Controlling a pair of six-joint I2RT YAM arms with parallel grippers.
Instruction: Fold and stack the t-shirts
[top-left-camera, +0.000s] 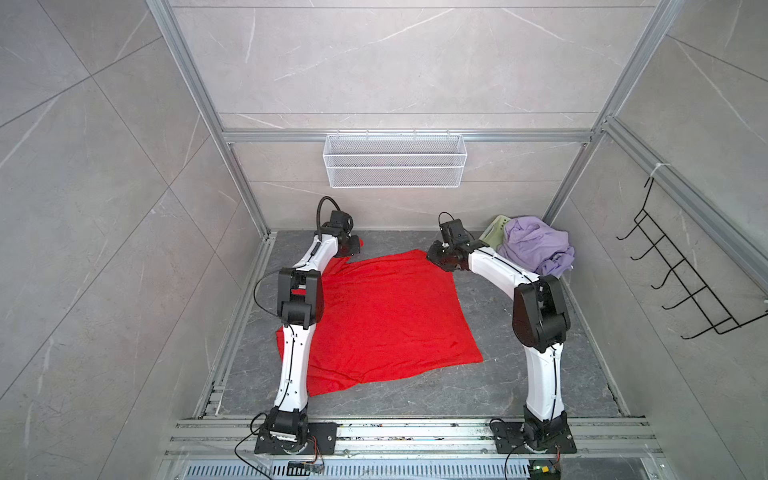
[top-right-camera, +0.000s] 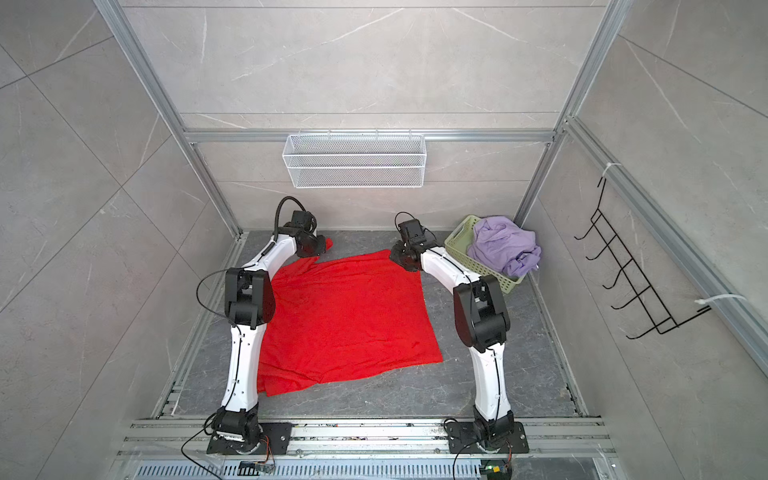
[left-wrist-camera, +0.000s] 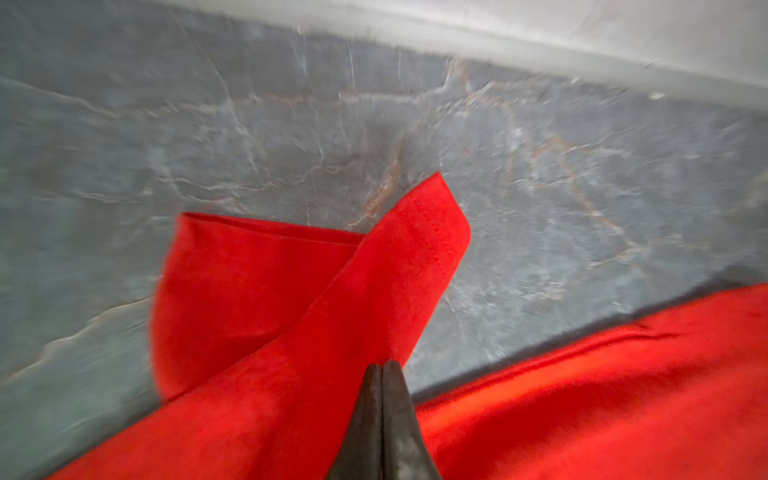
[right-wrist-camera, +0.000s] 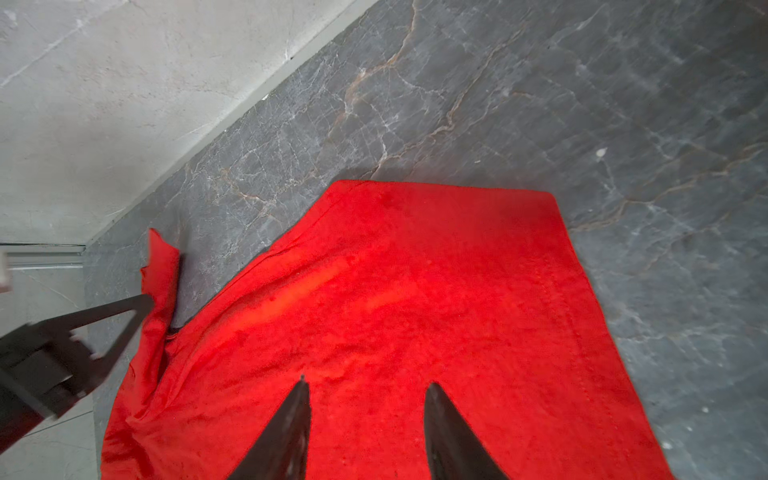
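Now L gripper (left-wrist-camera: 382, 366) clamps red tee (top-left-camera: 386, 316) sleeve; R gripper (right-wrist-camera: 368, 387) open over tee corner

White arm links (top-left-camera: 293, 365), black joints (top-left-camera: 538, 316), black cables (top-left-camera: 318, 216), black base plates (top-left-camera: 324, 436).

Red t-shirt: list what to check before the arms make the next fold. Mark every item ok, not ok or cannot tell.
1. Grip of the left gripper on the red t-shirt: ok, shut on its sleeve.
2. Grip of the right gripper on cloth: not ok, jaws open above the shirt's far right corner.
3. Shirt body flat on the table: not ok, the near left hem is creased.
4. The lilac t-shirt out of the way: ok, heaped in the green basket.
5. Which face is up: cannot tell, no neck label shows.
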